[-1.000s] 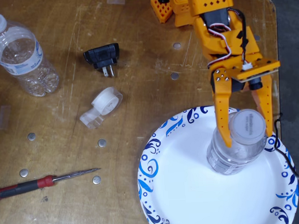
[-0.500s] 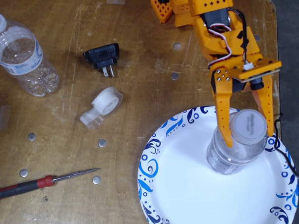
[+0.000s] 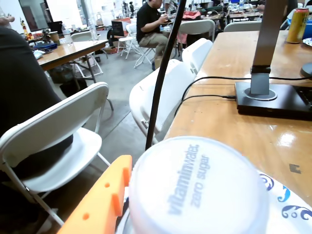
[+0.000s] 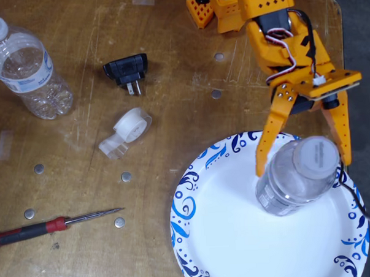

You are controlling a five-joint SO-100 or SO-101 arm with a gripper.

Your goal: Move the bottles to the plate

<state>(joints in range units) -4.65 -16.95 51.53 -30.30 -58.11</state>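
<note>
Since the earlier frame the orange gripper [image 4: 301,166] has spread its jaws wide, only one finger now clear of the vitaminwater bottle [image 4: 297,178], which stands on the blue-swirl paper plate [image 4: 226,247]; the second water bottle [image 4: 25,69] lies far left on the wooden table [image 4: 170,84]

fixed view: table [image 4: 170,84] seen from straight above | wrist view: aimed level, close over bottle cap [image 3: 197,187] | shared: cap [image 4: 316,158], plate [image 4: 226,241]
</note>
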